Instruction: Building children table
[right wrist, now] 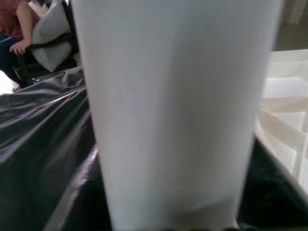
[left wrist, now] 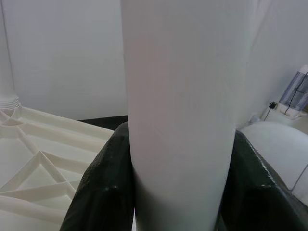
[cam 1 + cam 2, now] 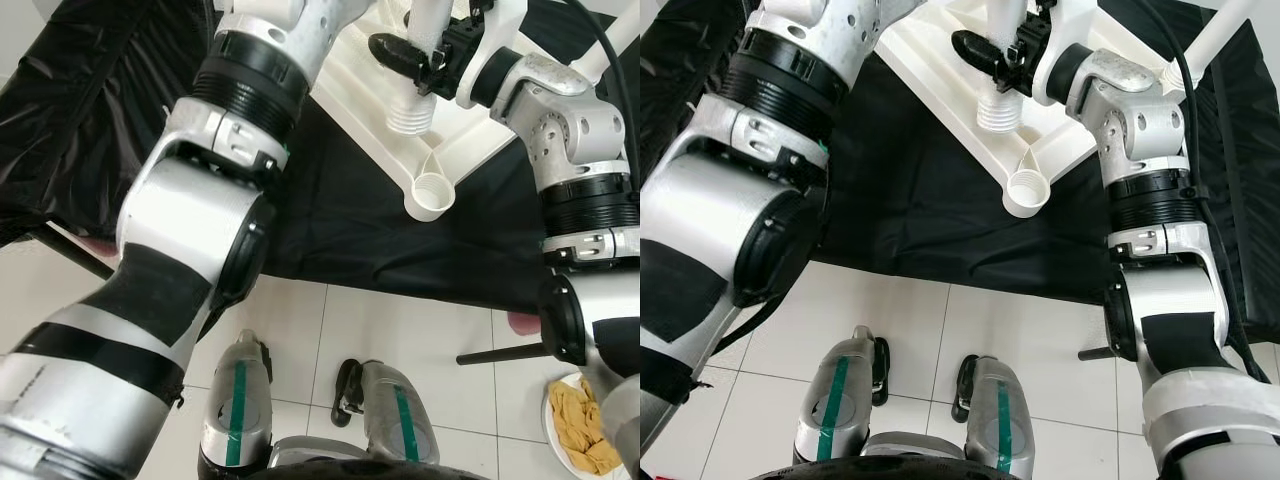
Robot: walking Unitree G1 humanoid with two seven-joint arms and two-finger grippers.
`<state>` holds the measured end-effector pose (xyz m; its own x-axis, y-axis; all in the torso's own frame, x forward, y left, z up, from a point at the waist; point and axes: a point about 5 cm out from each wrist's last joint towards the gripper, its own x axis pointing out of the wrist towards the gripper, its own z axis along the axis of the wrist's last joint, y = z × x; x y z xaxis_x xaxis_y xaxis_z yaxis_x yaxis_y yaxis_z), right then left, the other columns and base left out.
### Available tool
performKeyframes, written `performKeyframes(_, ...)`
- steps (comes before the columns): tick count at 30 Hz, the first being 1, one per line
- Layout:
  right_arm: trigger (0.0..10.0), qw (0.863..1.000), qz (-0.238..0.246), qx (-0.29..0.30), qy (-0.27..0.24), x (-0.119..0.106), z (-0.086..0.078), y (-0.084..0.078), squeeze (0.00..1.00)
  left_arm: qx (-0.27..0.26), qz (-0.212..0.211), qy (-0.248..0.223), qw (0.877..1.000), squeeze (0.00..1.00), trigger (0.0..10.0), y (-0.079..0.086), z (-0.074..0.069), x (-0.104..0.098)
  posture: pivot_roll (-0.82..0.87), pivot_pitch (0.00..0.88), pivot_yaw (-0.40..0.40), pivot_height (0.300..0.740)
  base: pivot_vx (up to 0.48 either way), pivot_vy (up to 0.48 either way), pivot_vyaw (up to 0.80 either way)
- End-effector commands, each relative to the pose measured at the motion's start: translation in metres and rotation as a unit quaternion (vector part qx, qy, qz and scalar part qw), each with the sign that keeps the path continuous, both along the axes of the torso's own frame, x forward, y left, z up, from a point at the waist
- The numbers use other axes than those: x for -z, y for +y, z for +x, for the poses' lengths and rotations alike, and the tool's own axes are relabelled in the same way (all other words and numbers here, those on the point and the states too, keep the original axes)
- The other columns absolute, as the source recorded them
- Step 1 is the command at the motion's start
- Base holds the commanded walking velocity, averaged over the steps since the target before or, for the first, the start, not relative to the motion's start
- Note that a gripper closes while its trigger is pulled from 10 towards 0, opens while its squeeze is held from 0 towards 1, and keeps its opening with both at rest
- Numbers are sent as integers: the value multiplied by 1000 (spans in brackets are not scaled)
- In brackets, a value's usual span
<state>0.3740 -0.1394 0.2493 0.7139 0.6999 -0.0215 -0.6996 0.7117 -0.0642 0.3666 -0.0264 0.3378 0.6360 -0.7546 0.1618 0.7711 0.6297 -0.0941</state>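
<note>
Tabletop: a white plastic tabletop (image 3: 375, 105) lies upside down on a black sheet (image 3: 340, 215), far from the robot; its ribs show in the left wrist view.
Corner socket: a round open socket (image 3: 430, 196) sits at the near corner of the tabletop, with no leg in it.
Table leg, right: a white leg (image 3: 415, 60) stands upright just beyond that corner, with its threaded end (image 3: 409, 115) pointing down, close above the tabletop; whether it touches I cannot tell.
Right gripper: the right gripper (image 3: 425, 55) is clamped on this leg, one black finger (image 3: 395, 52) across its left side; in the right wrist view the white leg (image 1: 178, 110) stands between the two dark fingers (image 1: 274, 192).
Table leg, higher up: in the left wrist view the same white leg (image 2: 185, 110) stands upright above the ribbed tabletop (image 2: 43, 159).
Left gripper: the left gripper (image 2: 179, 192) is clamped on that leg, with a black finger (image 2: 103, 187) on each side of it.
Left arm: the silver left arm (image 3: 190, 220) reaches far over the sheet on the left.
Floor: white tiles (image 3: 400, 340) near the robot, with its two feet (image 3: 320, 410) on them.
Plate: a plate with yellow pieces (image 3: 580, 420) lies on the floor, near right.
Person: a person's arm (image 1: 21, 36) shows far off beside a grey cushion (image 1: 50, 33).
</note>
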Motion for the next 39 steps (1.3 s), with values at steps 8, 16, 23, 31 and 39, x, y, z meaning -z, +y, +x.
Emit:
performKeyframes(8, 0, 1000, 8, 1, -4, -6, 4, -3, 0, 215, 31, -51, 975, 0, 10000, -23, -31, 2, 55, 3, -58, 740, 0, 0, 0)
performKeyframes(16, 0, 999, 34, 22, 13, 1, 6, -6, 0, 251, 20, -31, 967, 1000, 10000, -25, -41, 6, 60, 0, -59, 740, 0, 0, 0)
performKeyframes(23, 0, 996, 71, 45, 22, 11, 5, -10, 0, 274, -32, -2, 961, 1000, 10000, -17, -49, -5, 60, 0, -49, 740, 0, 0, 0)
performKeyframes(31, 10000, 991, 92, 99, 19, 14, 6, -20, 0, 230, -128, 19, 965, 1000, 10000, 12, -37, -28, 59, 0, -46, 740, 0, 0, 0)
performKeyframes(39, 10000, 985, 94, 141, 25, 26, 0, -32, 0, 105, -130, 15, 986, 0, 10000, 49, -16, -5, 59, 0, -46, 740, 0, 0, 0)
